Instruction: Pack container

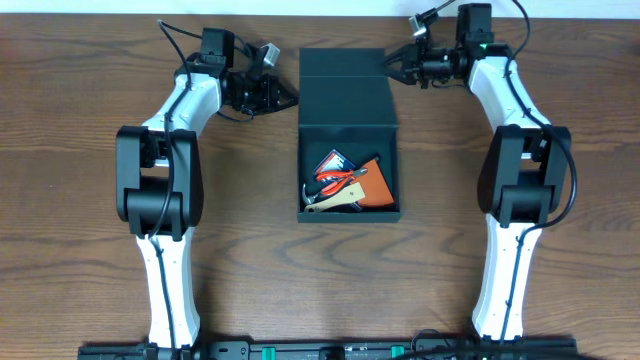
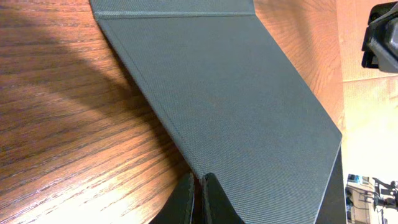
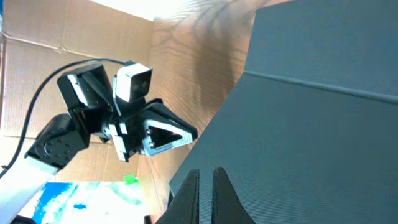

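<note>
Closest to the left wrist camera, the left end effector (image 2: 200,198) shows its two dark fingers pressed together with only a thin slit between them. Their tips sit at the near edge of the container (image 1: 348,100) lid. Whether they pinch that edge or only touch it cannot be told. From there the matte teal lid panel runs away toward 1 o'clock over the wood-grain desk (image 1: 80,80).

In the right wrist view the right end effector (image 3: 205,175) is closed too, with nothing between its fingers. It is low in the frame against the lid's textured inner face. The left end effector appears across from it at about 9 o'clock.

From overhead, the container stands at the middle of the desk with its hinged lid open and lying back toward 12 o'clock. The left end effector is just beside the lid at its 9 o'clock side. The right one meets the lid's far panel at about 2 o'clock.

The open tray lies at the 6 o'clock end and holds several small things:
- red-handled pliers (image 1: 343,181)
- an orange-brown piece (image 1: 377,181) at 3 o'clock of the pliers
- a printed card packet (image 1: 331,161) at 11 o'clock of the pliers
- a cream-coloured tool (image 1: 330,203) at 6 o'clock of the pliers
</note>
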Robot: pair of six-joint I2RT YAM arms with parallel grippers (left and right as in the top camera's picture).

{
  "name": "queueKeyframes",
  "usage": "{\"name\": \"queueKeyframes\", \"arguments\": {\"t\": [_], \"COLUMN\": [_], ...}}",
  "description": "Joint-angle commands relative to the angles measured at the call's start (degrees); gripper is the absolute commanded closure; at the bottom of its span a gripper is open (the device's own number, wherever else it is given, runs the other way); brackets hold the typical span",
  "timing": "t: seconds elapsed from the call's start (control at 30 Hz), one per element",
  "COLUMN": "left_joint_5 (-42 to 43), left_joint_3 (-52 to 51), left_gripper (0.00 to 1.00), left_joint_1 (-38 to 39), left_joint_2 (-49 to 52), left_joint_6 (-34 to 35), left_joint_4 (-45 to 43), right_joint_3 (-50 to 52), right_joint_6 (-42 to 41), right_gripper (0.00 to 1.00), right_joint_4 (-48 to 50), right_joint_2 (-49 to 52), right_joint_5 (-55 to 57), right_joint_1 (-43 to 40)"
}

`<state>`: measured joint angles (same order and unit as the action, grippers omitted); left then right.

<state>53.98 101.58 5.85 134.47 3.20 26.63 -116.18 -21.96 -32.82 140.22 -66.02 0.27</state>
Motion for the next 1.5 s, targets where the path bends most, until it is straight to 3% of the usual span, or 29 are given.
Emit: {"name": "queueKeyframes", "arguments": {"t": [0.0, 0.53, 1.47], "left_joint_5": [1.07, -0.52, -1.36], "left_joint_3": [1.75, 1.73, 1.66], "left_gripper": [0.95, 0.94, 0.95], "left_joint_1": [0.13, 0.09, 0.50], "left_joint_2": [-1.44, -1.38, 2.67], "left_joint_6": [0.11, -0.74, -0.48], "left_joint_4": [0.52, 3.08, 4.94], "right_joint_3": [-1.18, -1.11, -0.26], "right_joint_6": [-0.31, 9.42, 10.23], "right_gripper": [0.99, 0.99, 0.99], "right_joint_4": [-0.55, -20.24, -22.21], "right_joint_2": [0.68, 0.74, 3.37], "right_joint_5": [-0.52, 16.70, 19.74], "right_joint_1": [-0.22, -4.94, -1.73]}}
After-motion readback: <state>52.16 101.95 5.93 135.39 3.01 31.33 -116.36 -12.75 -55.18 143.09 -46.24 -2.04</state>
